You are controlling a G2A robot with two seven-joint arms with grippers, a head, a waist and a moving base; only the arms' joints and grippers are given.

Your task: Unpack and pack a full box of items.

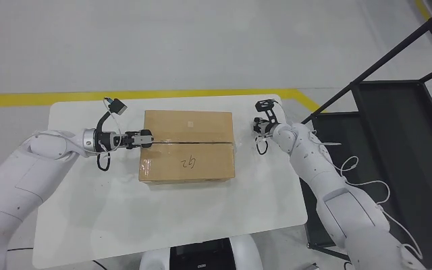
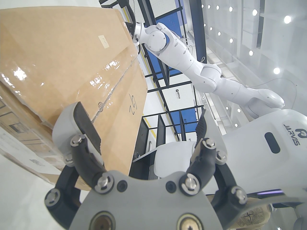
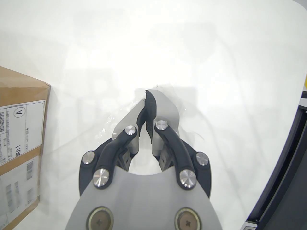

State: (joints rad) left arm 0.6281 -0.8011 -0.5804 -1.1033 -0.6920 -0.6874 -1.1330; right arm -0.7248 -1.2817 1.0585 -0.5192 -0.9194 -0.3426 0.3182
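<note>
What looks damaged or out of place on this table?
The cardboard box is torn and ragged along its top edge nearest the left gripper, and the clear tape over its seam is wrinkled. Otherwise the box sits flat and closed on the table.

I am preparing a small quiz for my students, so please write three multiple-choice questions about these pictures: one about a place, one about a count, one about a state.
1. Where is the left gripper?
A. at the end of the box, by its taped seam
B. off the table
C. inside the box

2. How many boxes stand on the table?
A. three
B. one
C. two

3. How is the right gripper?
A. wide open
B. shut
C. shut on the box

Key: 1 A, one finger sits by the seam's end in the left wrist view; 2 B, the top view shows a single box; 3 B, its fingertips meet above bare table.
</note>
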